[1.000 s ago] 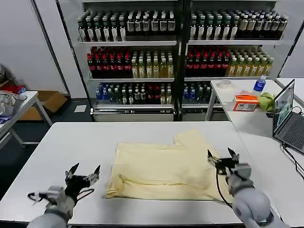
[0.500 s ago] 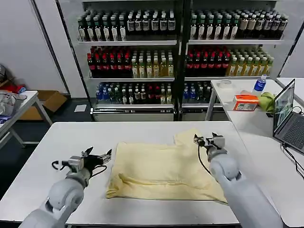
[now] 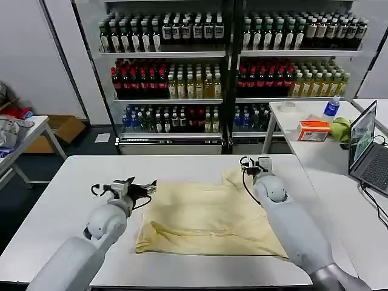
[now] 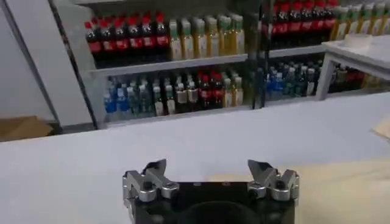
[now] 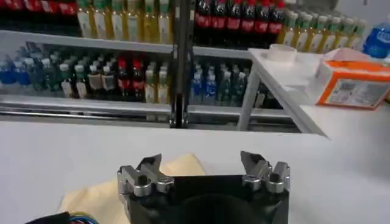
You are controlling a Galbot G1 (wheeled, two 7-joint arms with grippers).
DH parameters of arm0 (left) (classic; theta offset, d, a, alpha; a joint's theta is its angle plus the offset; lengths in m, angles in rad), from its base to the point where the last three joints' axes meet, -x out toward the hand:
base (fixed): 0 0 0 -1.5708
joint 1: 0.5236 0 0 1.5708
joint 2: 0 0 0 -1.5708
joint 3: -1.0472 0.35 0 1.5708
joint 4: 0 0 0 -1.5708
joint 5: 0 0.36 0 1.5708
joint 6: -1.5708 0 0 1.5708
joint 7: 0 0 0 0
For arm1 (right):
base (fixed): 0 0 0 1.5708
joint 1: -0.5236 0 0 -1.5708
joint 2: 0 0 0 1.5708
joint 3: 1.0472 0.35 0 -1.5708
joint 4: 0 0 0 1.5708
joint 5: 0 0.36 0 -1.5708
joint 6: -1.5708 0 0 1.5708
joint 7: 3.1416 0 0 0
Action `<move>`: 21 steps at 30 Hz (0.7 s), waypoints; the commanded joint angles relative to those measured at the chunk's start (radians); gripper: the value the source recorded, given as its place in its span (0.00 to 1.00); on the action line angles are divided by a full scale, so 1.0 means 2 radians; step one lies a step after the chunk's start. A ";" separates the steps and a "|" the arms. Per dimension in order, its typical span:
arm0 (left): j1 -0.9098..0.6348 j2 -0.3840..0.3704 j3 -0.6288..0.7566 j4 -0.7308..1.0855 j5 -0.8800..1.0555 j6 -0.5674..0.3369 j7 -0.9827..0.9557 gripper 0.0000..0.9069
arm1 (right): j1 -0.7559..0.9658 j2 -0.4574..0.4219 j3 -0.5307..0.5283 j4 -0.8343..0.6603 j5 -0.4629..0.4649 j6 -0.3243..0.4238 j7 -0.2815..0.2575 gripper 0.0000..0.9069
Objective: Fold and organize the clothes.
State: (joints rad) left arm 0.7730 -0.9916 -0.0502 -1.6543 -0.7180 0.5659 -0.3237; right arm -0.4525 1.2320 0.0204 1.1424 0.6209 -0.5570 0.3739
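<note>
1. A pale cream-yellow T-shirt (image 3: 209, 215) is seen lying flat on the white worktop (image 3: 79, 176), slightly right of the middle, with one sleeve reaching toward the far right corner of the cloth.
2. The near edge of the T-shirt is rumpled into a rolled fold at its left near corner.
3. The left claw (image 3: 141, 187) is held just beside the far left corner of the T-shirt, low over the worktop, with its fingers spread apart and nothing between them.
4. In the left wrist view the left claw (image 4: 210, 176) is shown with both fingertips well separated, the bare worktop ahead of it and a strip of the T-shirt (image 4: 341, 189) at one side.
5. The right claw (image 3: 255, 162) is held at the far tip of the sleeve, near the far edge of the worktop, its fingers likewise parted and empty.
6. In the right wrist view the right claw (image 5: 202, 171) is seen open above the sleeve of the T-shirt (image 5: 100, 195), the cloth lying just beneath and between its fingers; whether the cloth is touched cannot be told.
7. Shelves of bottles (image 3: 182, 79) are seen behind the worktop, and a side table (image 3: 303, 115) with a laptop (image 3: 365, 145) stands to the right.
</note>
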 commanded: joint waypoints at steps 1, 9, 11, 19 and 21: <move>-0.062 -0.012 0.052 0.066 -0.005 0.005 0.002 1.00 | 0.036 0.022 -0.011 -0.088 0.006 0.002 -0.012 1.00; -0.065 -0.018 0.061 0.082 -0.020 0.006 0.004 1.00 | 0.038 0.041 0.000 -0.114 0.007 0.006 -0.022 1.00; -0.063 -0.021 0.061 0.086 -0.022 0.006 0.006 1.00 | 0.038 0.046 0.005 -0.121 0.005 0.007 -0.025 1.00; -0.065 -0.037 0.059 0.112 -0.022 0.006 0.011 0.63 | 0.035 0.051 0.008 -0.131 -0.002 0.004 -0.034 0.64; -0.066 -0.041 0.057 0.116 -0.024 0.005 0.011 0.16 | 0.035 0.052 0.009 -0.133 -0.002 0.004 -0.034 0.13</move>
State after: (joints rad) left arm 0.6634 -1.0481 0.0541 -1.4805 -0.7568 0.5752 -0.3030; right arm -0.3897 1.3186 0.0398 0.9246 0.6134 -0.5376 0.3144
